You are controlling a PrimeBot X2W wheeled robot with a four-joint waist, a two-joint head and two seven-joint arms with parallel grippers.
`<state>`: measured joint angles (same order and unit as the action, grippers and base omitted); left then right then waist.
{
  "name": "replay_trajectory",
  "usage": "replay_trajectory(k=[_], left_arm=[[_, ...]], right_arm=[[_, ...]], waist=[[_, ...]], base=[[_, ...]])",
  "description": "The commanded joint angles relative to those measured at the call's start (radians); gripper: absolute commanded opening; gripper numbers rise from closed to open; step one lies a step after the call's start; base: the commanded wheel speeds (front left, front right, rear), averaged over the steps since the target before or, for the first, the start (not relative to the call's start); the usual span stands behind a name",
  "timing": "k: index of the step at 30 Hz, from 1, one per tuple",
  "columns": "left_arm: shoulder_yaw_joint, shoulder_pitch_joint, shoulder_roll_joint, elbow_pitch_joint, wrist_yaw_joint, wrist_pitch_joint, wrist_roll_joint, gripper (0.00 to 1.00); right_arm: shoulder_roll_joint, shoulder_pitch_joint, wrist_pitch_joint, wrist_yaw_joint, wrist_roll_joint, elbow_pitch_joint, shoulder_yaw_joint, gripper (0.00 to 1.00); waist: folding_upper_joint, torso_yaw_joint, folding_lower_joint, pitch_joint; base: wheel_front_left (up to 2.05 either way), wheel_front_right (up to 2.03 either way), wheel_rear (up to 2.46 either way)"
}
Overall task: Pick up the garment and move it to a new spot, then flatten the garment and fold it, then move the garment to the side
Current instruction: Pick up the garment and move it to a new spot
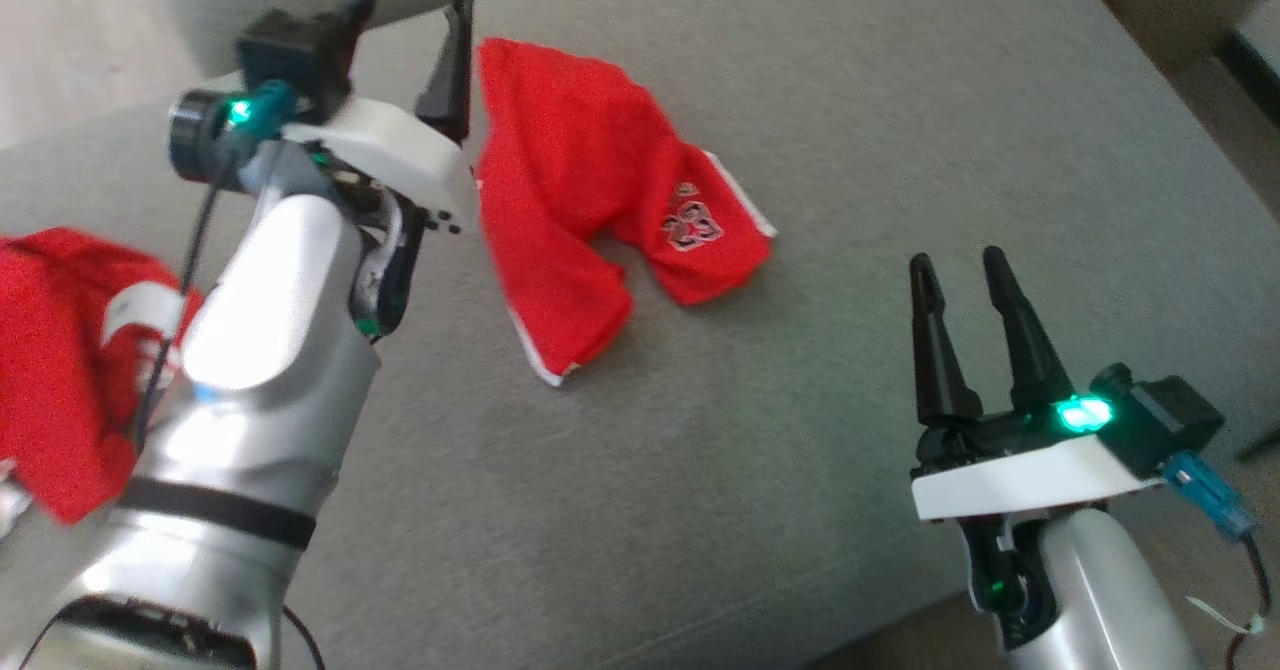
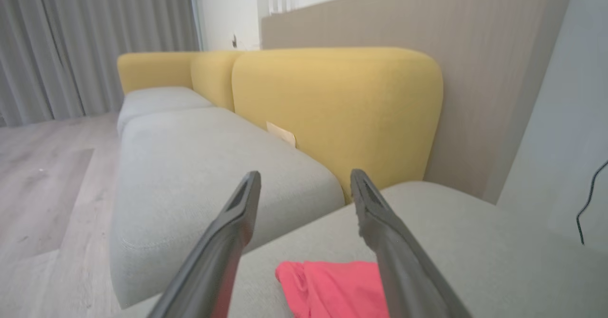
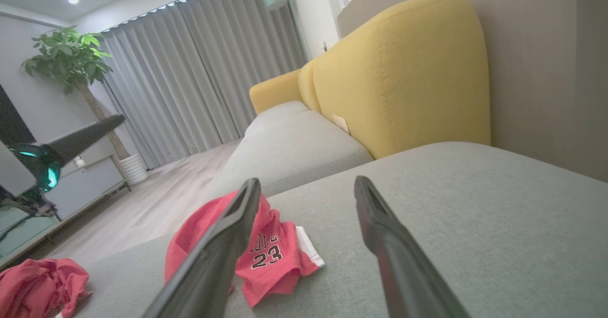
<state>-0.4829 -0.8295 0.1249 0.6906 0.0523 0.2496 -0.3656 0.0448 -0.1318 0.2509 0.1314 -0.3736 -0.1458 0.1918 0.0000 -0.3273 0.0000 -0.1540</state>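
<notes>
A pair of red shorts [image 1: 590, 200] with white trim and a "23" print lies loosely folded on the grey sofa seat [image 1: 800, 370]. The same shorts [image 3: 266, 254] appear in the right wrist view and as a red edge [image 2: 332, 287] in the left wrist view. My left gripper [image 1: 415, 0] is open, raised just left of the shorts' far end, with nothing between its fingers. My right gripper [image 1: 962, 270] is open too, hovering over bare cushion to the right of the shorts. A second red garment [image 1: 60, 370] lies bunched at the left edge, partly behind my left forearm.
Yellow backrests [image 3: 403, 76] rise beyond the grey seat cushions. A gap separates this cushion from the neighbouring one [image 2: 190, 166]. Wooden floor [image 2: 42, 185], grey curtains [image 3: 190, 71] and a potted plant [image 3: 66, 61] lie beyond. The seat's front edge runs near my right arm.
</notes>
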Motion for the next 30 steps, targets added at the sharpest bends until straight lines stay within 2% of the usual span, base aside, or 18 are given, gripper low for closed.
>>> replay_trajectory(k=[1, 9, 15, 21, 30], left_arm=[[0.051, -0.006, 0.04, -0.073, -0.006, 0.012, -0.005, 1.0], [0.12, 0.246, 0.07, -0.303, -0.027, 0.012, 0.03, 1.0], [0.168, 0.467, 0.07, -0.459, -0.023, 0.012, 0.06, 1.0], [0.204, 0.647, 0.032, -0.567, -0.033, 0.012, 0.094, 1.0], [0.247, 0.778, -0.034, -0.64, -0.052, 0.012, 0.154, 1.0]], right_arm=[[0.005, -0.017, 0.011, -0.001, 0.011, 0.023, 0.008, 1.0], [0.005, 0.021, 0.011, -0.001, 0.067, -0.014, -0.043, 1.0], [0.005, 0.054, 0.011, -0.001, 0.099, -0.038, -0.073, 1.0], [0.005, 0.091, 0.011, -0.001, 0.114, -0.046, -0.1, 1.0], [0.005, 0.116, 0.011, -0.001, 0.119, -0.049, -0.108, 1.0]], waist=[[0.0, 0.064, 0.0, 0.037], [0.0, 0.249, 0.0, 0.107], [0.0, 0.346, 0.0, 0.153], [0.0, 0.398, 0.0, 0.184], [0.0, 0.408, 0.0, 0.203]], base=[[0.0, 0.0, 0.0], [0.0, 0.0, 0.0], [0.0, 0.0, 0.0], [0.0, 0.0, 0.0], [0.0, 0.0, 0.0]])
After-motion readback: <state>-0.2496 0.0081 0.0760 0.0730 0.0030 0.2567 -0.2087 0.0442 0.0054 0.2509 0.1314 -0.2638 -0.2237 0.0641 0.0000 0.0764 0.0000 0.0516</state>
